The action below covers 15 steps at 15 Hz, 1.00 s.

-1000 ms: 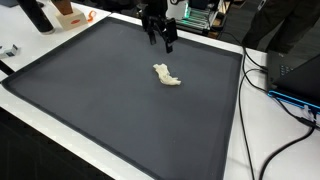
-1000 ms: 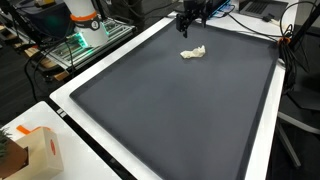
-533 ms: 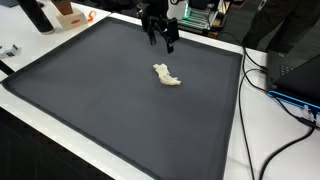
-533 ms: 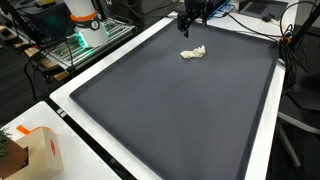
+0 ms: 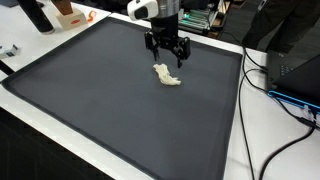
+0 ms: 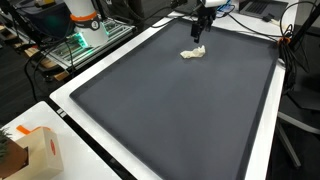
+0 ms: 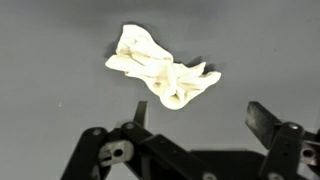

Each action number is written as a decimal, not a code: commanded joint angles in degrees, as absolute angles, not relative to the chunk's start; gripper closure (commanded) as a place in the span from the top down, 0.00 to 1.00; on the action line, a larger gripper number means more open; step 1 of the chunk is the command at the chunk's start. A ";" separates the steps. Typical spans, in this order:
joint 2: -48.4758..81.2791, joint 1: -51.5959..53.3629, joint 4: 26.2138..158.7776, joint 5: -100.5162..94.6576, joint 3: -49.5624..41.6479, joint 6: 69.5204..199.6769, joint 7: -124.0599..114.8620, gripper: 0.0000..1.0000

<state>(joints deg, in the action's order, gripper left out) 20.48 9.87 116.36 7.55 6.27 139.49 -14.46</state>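
A crumpled cream-white cloth (image 5: 167,76) lies on the dark grey mat (image 5: 100,110); it also shows as the cloth (image 6: 193,53) and, in the wrist view, as the cloth (image 7: 160,70) ahead of the fingers. My gripper (image 5: 168,60) hangs just above and behind the cloth, open, with nothing between its fingers. In an exterior view the gripper (image 6: 198,30) is just beyond the cloth. The wrist view shows the gripper (image 7: 203,112) with its fingertips (image 7: 262,116) wide apart over bare mat.
The mat has a raised dark grey border (image 5: 236,120). Cables (image 5: 290,100) and a dark box lie off one side. An orange-and-white carton (image 6: 35,150) stands by a corner. Electronics and a white-orange object (image 6: 85,22) sit beyond the mat's edge.
The gripper has come forward and down from the mat's far edge to just above the cloth. It stayed open. The cloth has not moved.
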 commanded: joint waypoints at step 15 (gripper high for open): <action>34.81 13.50 102.78 3.37 3.10 133.09 -23.55 1.00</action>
<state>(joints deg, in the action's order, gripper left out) 34.39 12.72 103.34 1.85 3.89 133.72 -19.78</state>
